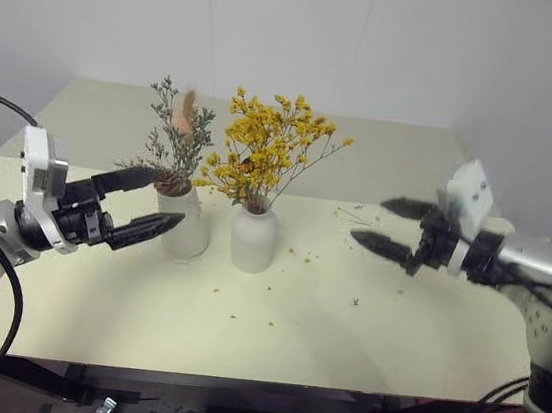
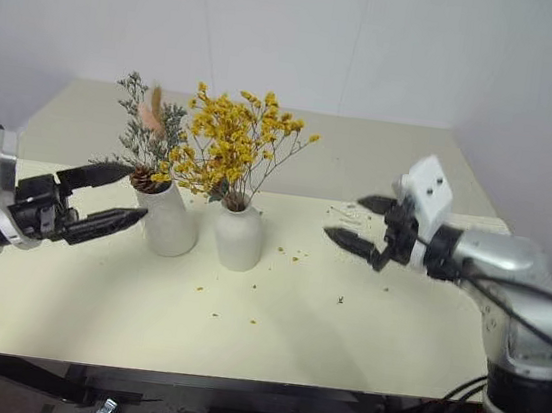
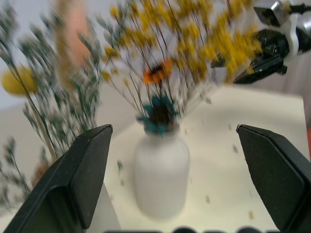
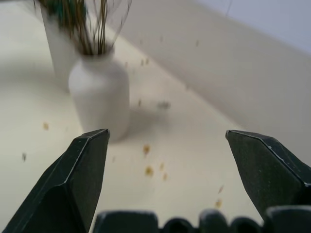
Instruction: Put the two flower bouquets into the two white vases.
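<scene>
Bouquets both seated: yellow bunch (image 1: 267,155) in the bottle vase (image 1: 253,238), grey-green sprig (image 1: 175,139) in the cylinder vase (image 1: 188,226), mid-table. My left gripper (image 1: 161,200) and right gripper (image 1: 383,225) gape empty. Nothing left, I judge.

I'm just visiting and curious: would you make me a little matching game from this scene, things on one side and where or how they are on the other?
Things:
1. yellow flowers
2. grey-green sprigs
3. left gripper
4. fallen petals

Places or states:
A. scattered on the table
B. standing in the straight vase
C. open and empty, beside the vases
D. standing in the round narrow-necked vase

Pairs: 1-D, 2-B, 3-C, 4-A
</scene>
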You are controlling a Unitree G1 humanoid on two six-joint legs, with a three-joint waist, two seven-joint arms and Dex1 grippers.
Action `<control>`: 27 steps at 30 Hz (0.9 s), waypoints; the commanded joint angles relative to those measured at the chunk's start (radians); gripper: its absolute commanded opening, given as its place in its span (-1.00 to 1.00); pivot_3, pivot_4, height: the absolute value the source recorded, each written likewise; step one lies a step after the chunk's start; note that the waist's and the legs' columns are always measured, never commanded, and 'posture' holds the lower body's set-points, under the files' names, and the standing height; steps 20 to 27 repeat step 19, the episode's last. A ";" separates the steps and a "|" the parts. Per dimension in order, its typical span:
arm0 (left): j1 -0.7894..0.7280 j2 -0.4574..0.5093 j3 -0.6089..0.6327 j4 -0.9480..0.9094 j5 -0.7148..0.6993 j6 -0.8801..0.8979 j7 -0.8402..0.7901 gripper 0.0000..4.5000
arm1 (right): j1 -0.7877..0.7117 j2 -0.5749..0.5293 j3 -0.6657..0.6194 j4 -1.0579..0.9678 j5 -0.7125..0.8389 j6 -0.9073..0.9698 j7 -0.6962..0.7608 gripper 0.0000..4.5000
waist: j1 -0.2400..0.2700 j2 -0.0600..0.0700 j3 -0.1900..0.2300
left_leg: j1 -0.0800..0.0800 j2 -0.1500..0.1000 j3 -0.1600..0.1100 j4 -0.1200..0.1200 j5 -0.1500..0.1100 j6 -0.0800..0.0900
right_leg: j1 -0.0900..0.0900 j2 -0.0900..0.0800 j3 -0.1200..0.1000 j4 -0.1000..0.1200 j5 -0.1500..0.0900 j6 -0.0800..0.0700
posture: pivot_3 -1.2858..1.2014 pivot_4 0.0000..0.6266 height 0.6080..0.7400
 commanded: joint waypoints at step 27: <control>0.114 0.021 -0.089 0.007 0.170 -0.150 -0.136 0.98 | 0.187 0.075 0.091 -0.173 0.042 -0.038 -0.154 1.00 | 0.003 0.000 0.000 | 0.001 0.001 0.000 0.000 0.000 0.000 | 0.001 0.000 0.000 -0.001 -0.001 0.000 | 0.03 -0.52 1.00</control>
